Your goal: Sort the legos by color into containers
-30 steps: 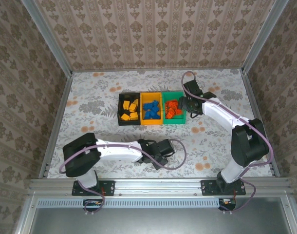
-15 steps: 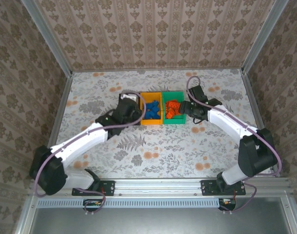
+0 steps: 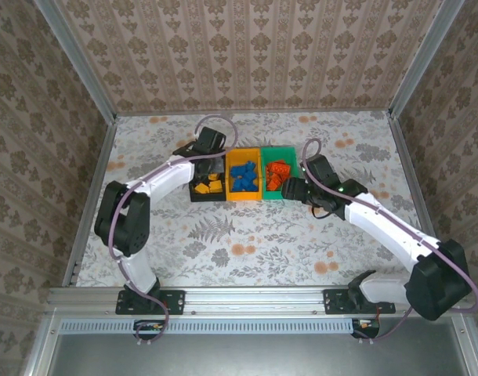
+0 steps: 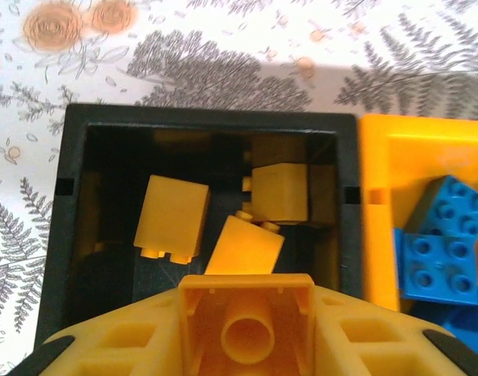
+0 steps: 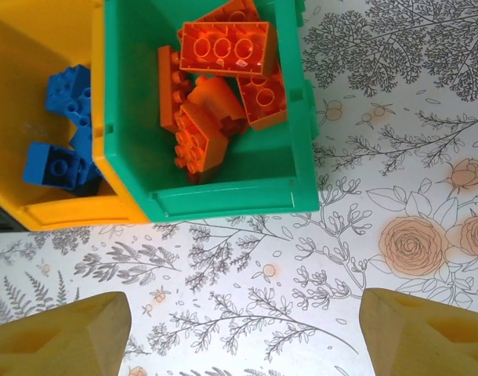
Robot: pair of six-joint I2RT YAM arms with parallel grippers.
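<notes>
The containers stand in a row: black bin (image 3: 208, 199), yellow-orange bin (image 3: 244, 198), green bin (image 3: 278, 150). My left gripper (image 3: 204, 160) hangs over the black bin (image 4: 208, 117), shut on a yellow lego (image 4: 247, 321) whose hollow underside faces the camera. Three yellow legos (image 4: 172, 215) lie on the bin floor below it. My right gripper (image 3: 292, 190) is open over bare table just in front of the green bin (image 5: 223, 196), nothing between its fingers (image 5: 59, 337). Red-orange legos (image 5: 223, 47) fill the green bin. Blue legos (image 5: 55, 168) lie in the yellow-orange bin (image 5: 59, 211).
The flower-patterned tabletop (image 3: 247, 243) spreads in front of the bins. Patterned walls and metal rails (image 3: 90, 196) close in the left, right and far sides. The left arm's cable (image 3: 215, 125) loops above the black bin.
My left arm has swung from the near middle of the table out to the black bin. My right gripper has drawn back from above the green bin to the table in front of it.
</notes>
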